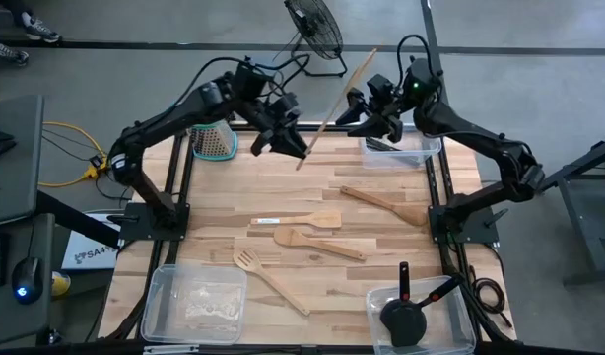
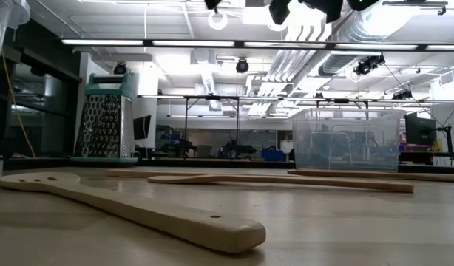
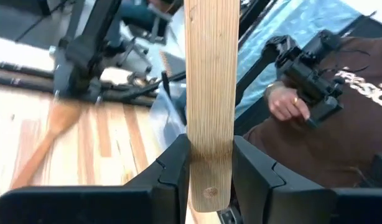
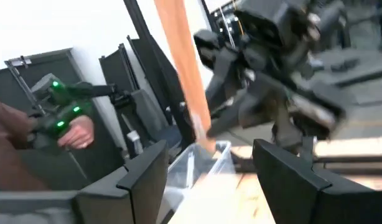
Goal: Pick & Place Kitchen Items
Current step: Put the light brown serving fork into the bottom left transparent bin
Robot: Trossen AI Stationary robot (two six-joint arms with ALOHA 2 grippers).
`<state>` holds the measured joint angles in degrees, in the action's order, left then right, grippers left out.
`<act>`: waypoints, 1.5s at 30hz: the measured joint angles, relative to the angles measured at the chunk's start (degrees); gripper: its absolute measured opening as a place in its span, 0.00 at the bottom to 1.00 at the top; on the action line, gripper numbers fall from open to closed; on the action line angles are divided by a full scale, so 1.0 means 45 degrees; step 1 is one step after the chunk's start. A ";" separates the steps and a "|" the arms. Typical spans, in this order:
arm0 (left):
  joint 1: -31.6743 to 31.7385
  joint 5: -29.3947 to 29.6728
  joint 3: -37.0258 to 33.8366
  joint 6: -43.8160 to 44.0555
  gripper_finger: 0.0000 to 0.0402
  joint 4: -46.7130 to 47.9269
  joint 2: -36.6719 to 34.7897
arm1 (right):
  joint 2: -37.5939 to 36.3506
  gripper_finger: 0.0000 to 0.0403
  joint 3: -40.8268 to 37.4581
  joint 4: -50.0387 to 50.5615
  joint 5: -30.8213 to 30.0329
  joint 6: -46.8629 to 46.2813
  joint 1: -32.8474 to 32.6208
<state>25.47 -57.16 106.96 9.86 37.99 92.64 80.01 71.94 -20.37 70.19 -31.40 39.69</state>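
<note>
A long pale wooden utensil (image 1: 334, 110) is raised above the table's far edge, and my left gripper (image 1: 289, 146) is shut on it. It slants from its holed handle end by the gripper up toward the far right. My right gripper (image 1: 354, 110) stands open just to the right of the utensil's middle. In its wrist view the stick (image 4: 186, 87) passes in front of the open fingers (image 4: 147, 177), apart from them. Several wooden utensils lie flat on the table: a spatula (image 1: 386, 204), a spoon (image 1: 298, 220), another spatula (image 1: 318, 244) and a slotted turner (image 1: 269, 279). My left gripper pinches the utensil's flat handle just above its holed end (image 3: 209, 155), one finger (image 3: 177, 168) on each narrow edge. The fingers lie across the handle. The short holed tip sticks out past them. The utensil is lifted clear of the table, slanting away from the gripper.
A box grater (image 1: 214, 141) stands at the far left and a clear bin (image 1: 399, 150) at the far right. A clear bin (image 1: 194, 301) sits at the near left. A near-right bin (image 1: 450, 330) holds black utensils. A person's hand (image 3: 284, 106) shows beyond the table.
</note>
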 joint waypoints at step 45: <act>-1.2549 0.9222 -0.6484 0.9690 0.21 0.9211 -0.6854 | -0.4708 0.56 0.0000 1.1941 -0.8733 0.2670 -0.4028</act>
<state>-31.00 -15.66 77.78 53.46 79.44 61.80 58.83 71.94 33.36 30.89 -19.38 21.57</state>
